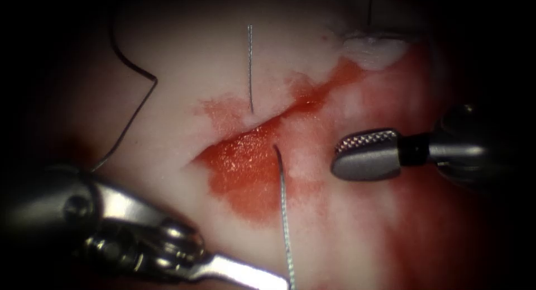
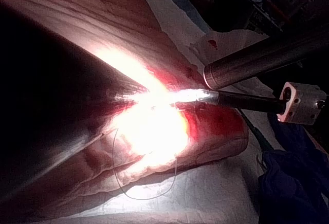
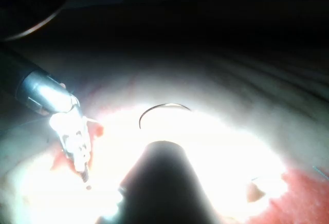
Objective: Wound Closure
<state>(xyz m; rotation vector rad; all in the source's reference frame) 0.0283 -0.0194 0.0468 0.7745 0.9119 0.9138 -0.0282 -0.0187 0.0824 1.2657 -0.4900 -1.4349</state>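
Note:
A braided thread (image 1: 283, 212) is in the tissue (image 1: 184, 61) and spans the cut (image 1: 245, 156). Its long part goes in at the cut's right lip, and its short tail stands out of the tissue left of the cut. My left tool (image 1: 282, 280) is at the long part of the thread. Black thread (image 1: 134, 72) curves over the tissue at the left. My right tool (image 1: 357, 156) hovers right of the cut, jaws slightly open, holding nothing. A dark arc (image 3: 164, 106) and the left tool (image 3: 77, 152) show in the right wrist view.
Red fluid (image 1: 245, 178) pools in the cut and stains the tissue to the right. A tied stitch with a white lump (image 1: 371, 47) sits at the cut's far end. A thread loop (image 2: 149, 193) hangs over the tissue's edge onto the drape.

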